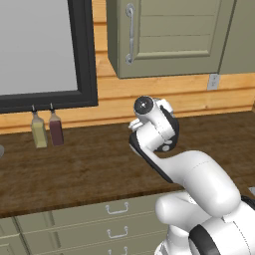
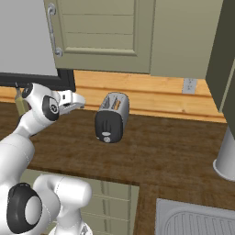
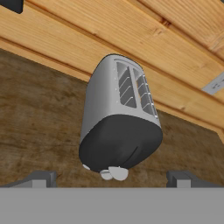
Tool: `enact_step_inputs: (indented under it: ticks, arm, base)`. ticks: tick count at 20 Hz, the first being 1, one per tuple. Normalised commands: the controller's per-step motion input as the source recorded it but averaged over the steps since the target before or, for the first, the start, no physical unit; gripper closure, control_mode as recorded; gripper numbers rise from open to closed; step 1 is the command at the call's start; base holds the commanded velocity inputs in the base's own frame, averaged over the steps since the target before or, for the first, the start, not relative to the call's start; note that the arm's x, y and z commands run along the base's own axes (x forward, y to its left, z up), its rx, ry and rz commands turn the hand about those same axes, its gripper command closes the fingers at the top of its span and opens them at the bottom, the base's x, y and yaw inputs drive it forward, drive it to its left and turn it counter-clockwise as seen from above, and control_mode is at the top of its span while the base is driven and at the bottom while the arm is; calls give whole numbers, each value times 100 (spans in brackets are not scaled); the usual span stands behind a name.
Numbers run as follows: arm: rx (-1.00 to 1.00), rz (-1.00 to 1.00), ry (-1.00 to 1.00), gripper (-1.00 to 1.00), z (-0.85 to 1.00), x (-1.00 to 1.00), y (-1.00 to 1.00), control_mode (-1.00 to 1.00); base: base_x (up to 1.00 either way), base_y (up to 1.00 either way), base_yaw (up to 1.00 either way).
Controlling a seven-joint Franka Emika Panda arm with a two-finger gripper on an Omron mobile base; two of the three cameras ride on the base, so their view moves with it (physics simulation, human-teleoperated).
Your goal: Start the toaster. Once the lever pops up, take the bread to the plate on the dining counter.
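Observation:
The toaster [image 2: 111, 117] is a rounded silver-grey box standing on the dark wood worktop [image 2: 174, 147] near the wooden back wall. Its black end panel [image 3: 120, 142] faces me, with a small white button [image 3: 118, 173] at the bottom. I cannot pick out the lever against the black panel. Its two top slots [image 3: 133, 87] show grey grilles, and a bit of the bread shows. My gripper [image 2: 78, 102] hovers to the toaster's left, a short way off. It is open, with the fingertips [image 3: 41, 178] wide apart and nothing between them. The plate and the dining counter are out of view.
Two bottles [image 1: 47, 130] stand by the black-framed window [image 1: 82, 55] on the left. Sage-green wall cabinets [image 2: 105, 32] hang above the toaster. A wall outlet [image 2: 188, 85], a grey cylinder [image 2: 226, 156] and a sink [image 2: 197, 219] lie to the right. Drawers [image 1: 117, 219] run below the worktop edge.

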Motion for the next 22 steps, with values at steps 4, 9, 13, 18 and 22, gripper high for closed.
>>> enact_step_inputs:
  ticks: [4, 9, 13, 18, 22]
  arm:
    - [0, 0, 0, -100, 0, 0, 0, -100]
    - [0, 0, 0, -100, 0, 0, 0, -100]
    - [0, 0, 0, -100, 0, 0, 0, -100]
    - [0, 0, 0, -100, 0, 0, 0, -100]
    - [0, 0, 0, -100, 0, 0, 0, -100]
  base:
    - [0, 0, 0]
    - [0, 0, 0]
    - [0, 0, 0]
    - [0, 0, 0]
    - [0, 0, 0]
